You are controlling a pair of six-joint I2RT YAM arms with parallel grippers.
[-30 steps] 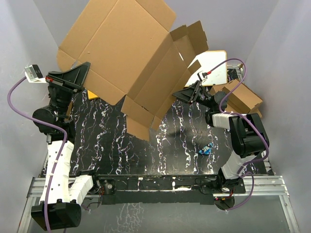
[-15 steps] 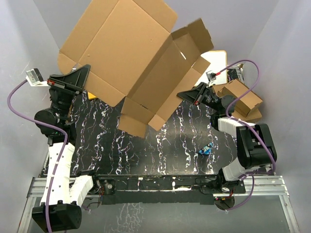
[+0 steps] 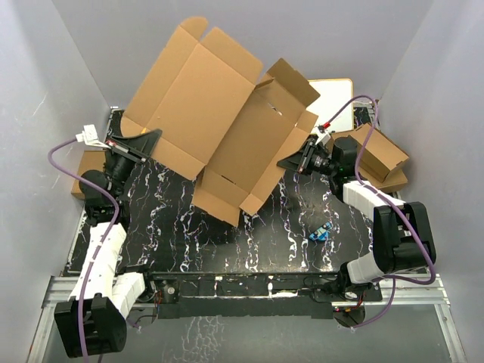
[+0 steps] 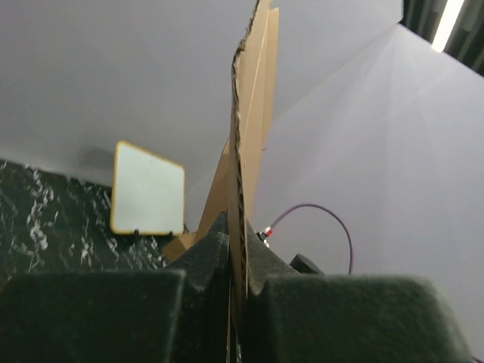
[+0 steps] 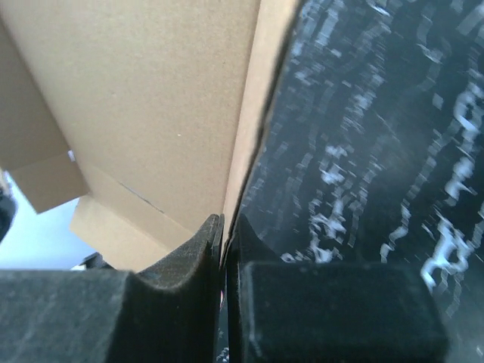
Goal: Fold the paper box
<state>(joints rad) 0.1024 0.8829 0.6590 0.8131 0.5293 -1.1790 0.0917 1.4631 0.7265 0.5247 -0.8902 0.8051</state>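
Note:
The paper box is a large brown cardboard sheet with flaps, held unfolded and tilted above the black marbled table. My left gripper is shut on its left edge. In the left wrist view the corrugated edge of the paper box runs up from between the pads of the left gripper. My right gripper is shut on the box's right edge. In the right wrist view the paper box is pinched thinly in the right gripper.
A smaller brown box sits at the right behind the right arm. A yellow-rimmed white card stands at the back right, the same card showing in the left wrist view. A small blue object lies on the table. Grey walls enclose the table.
The right gripper has gone from open to shut on the box's right edge. The left arm has come down, and the box has dropped lower and turned.

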